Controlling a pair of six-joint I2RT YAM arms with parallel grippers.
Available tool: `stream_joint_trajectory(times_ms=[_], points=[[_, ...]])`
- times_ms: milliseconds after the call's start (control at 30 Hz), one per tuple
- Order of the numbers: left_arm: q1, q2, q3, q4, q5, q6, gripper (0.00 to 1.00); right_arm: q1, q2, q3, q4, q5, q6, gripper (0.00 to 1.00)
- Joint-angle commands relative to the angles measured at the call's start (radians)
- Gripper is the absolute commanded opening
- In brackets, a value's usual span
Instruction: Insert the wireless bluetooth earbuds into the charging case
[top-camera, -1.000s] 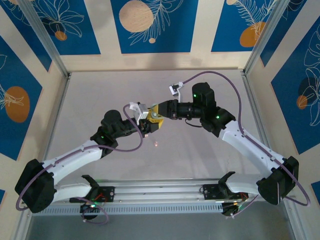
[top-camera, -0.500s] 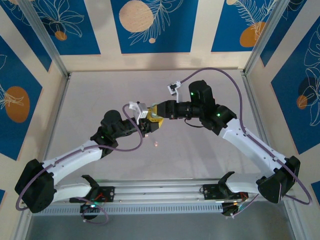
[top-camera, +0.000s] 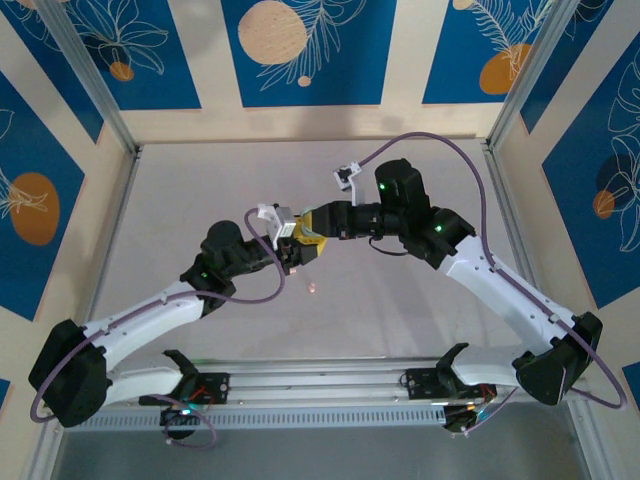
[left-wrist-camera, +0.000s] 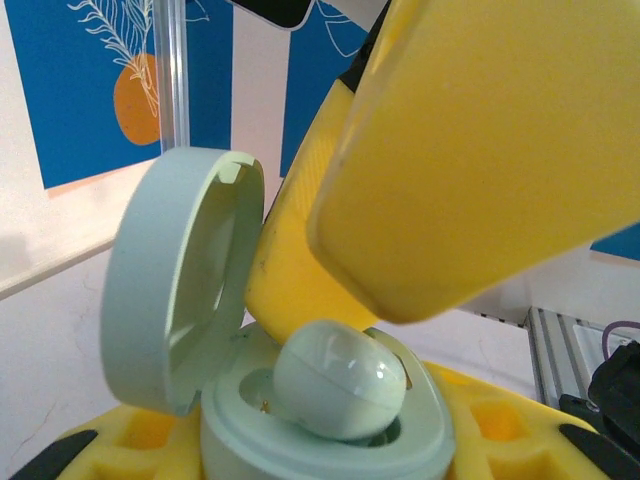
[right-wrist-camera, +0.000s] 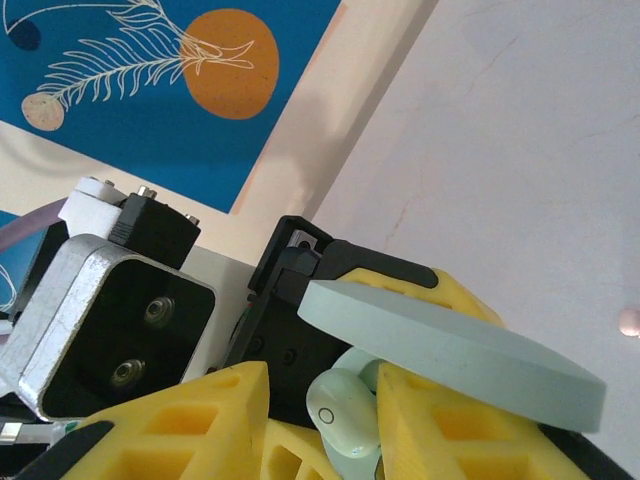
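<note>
My left gripper (left-wrist-camera: 320, 455) is shut on the pale teal charging case (left-wrist-camera: 290, 445), held off the table with its round lid (left-wrist-camera: 180, 280) swung open. One pale teal earbud (left-wrist-camera: 340, 380) lies tilted in a well of the case. My right gripper (right-wrist-camera: 323, 385) reaches in from above; its yellow fingers (right-wrist-camera: 440, 430) stand apart on either side of the earbud (right-wrist-camera: 342, 415), with a gap on the left side. The lid (right-wrist-camera: 450, 340) crosses above them. From the top, the two grippers (top-camera: 300, 242) meet over mid-table. A pink earbud (top-camera: 313, 288) lies on the table below them.
The pink earbud (right-wrist-camera: 629, 322) sits on the bare grey table (top-camera: 200, 190). Metal frame posts (top-camera: 100, 100) and patterned blue walls close in the workspace. A rail (top-camera: 320, 385) with the arm bases runs along the near edge.
The right arm has shifted slightly left towards the left gripper. The left arm holds still.
</note>
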Motion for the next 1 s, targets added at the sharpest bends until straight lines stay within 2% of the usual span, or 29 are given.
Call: stream_joint_trajectory(times_ms=[0, 167, 267, 467, 600, 733, 833, 967], points=[[-0.005, -0.032, 0.0, 0.071, -0.025, 0.005, 0.36, 0.006, 0.005, 0.024, -0.079, 0.011, -0.028, 0.36], [-0.006, -0.033, 0.004, 0.065, -0.026, 0.008, 0.36, 0.024, 0.031, 0.067, -0.159, 0.013, -0.097, 0.36], [-0.006, -0.029, 0.008, 0.065, -0.022, 0.006, 0.35, 0.041, 0.047, 0.103, -0.236, 0.122, -0.132, 0.36], [-0.007, -0.031, 0.01, 0.06, -0.024, 0.006, 0.35, 0.061, 0.077, 0.141, -0.29, 0.222, -0.121, 0.29], [-0.007, -0.035, 0.01, 0.049, -0.032, 0.014, 0.35, 0.067, 0.077, 0.154, -0.285, 0.215, -0.099, 0.29], [-0.006, -0.035, 0.008, 0.044, -0.043, 0.021, 0.36, 0.067, 0.048, 0.154, -0.27, 0.194, -0.088, 0.38], [-0.006, -0.034, 0.007, 0.041, -0.044, 0.024, 0.35, 0.063, 0.023, 0.156, -0.27, 0.193, -0.084, 0.4], [-0.007, -0.037, 0.007, 0.033, -0.052, 0.032, 0.36, 0.06, -0.025, 0.151, -0.242, 0.127, -0.115, 0.41]])
